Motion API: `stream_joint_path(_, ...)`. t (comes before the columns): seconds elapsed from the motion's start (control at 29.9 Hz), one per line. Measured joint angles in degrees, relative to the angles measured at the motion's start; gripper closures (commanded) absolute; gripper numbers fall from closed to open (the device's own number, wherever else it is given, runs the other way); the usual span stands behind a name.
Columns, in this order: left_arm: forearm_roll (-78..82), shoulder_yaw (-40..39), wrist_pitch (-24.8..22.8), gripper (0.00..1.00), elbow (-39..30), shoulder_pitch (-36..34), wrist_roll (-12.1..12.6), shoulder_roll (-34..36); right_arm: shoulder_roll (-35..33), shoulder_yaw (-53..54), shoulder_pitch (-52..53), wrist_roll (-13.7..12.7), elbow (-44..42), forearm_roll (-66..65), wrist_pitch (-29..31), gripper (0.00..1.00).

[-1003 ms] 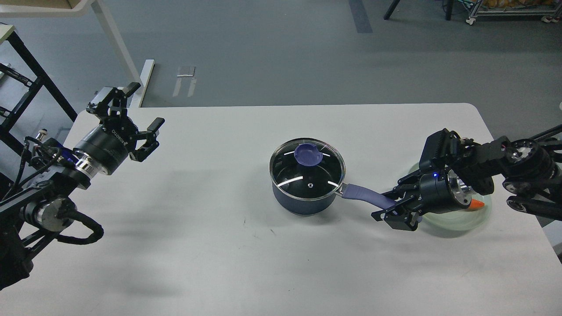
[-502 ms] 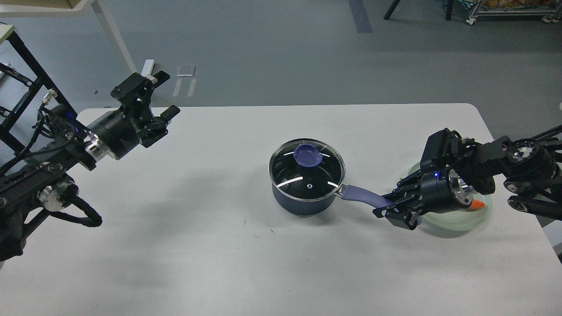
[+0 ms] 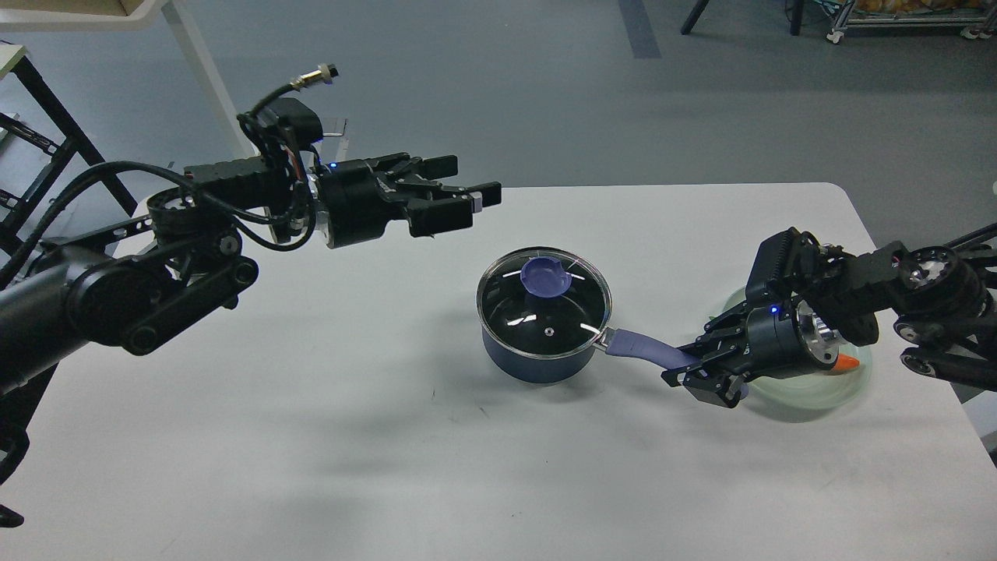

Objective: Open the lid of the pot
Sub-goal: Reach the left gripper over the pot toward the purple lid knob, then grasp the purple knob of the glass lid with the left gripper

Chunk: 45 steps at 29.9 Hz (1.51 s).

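Note:
A dark blue pot [image 3: 537, 354] stands at the table's middle. Its glass lid [image 3: 545, 300] sits on it, with a purple knob [image 3: 544, 274] toward the far side. The pot's purple handle [image 3: 642, 347] points right. My right gripper [image 3: 689, 370] is shut on the handle's end. My left gripper [image 3: 471, 204] is open and empty, held above the table to the upper left of the lid, its fingers pointing right toward the pot.
A pale green plate [image 3: 810, 389] with an orange carrot piece [image 3: 847, 362] lies under my right arm at the table's right. The white table [image 3: 389, 436] has bare room in front and left. A black rack stands off the left edge.
My left arm has swung far to the right and turned, bringing its open gripper from the table's left edge to near the lid. The right gripper, pot and lid have stayed put.

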Motion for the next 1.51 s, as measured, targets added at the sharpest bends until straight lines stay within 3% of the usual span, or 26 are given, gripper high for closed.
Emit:
stream_joint_path(0.1,2.98,7.11,3.89,0.01,1.22,-2.81,0.0,-2.2,-0.04,0.0,-0.09,0.0,0.0,0.02,0.0,0.64)
stream_joint_path(0.23,4.64,10.68,5.04,0.01,3.79,-4.17,-0.01,-5.67,-0.05,0.06,-0.38,0.0,-0.03,0.02,0.0,0.64)
stream_joint_path(0.5,8.63,11.33,5.94,0.01,12.44,-4.7,0.0,-13.24,0.04,0.1,-0.5,0.0,-0.09,0.02,0.0,0.64)
stream_joint_path(1.51,8.69,13.93,6.09,0.01,18.24,-4.05,0.01,-18.5,0.33,0.16,-0.5,0.0,-0.09,0.1,0.0,0.64)
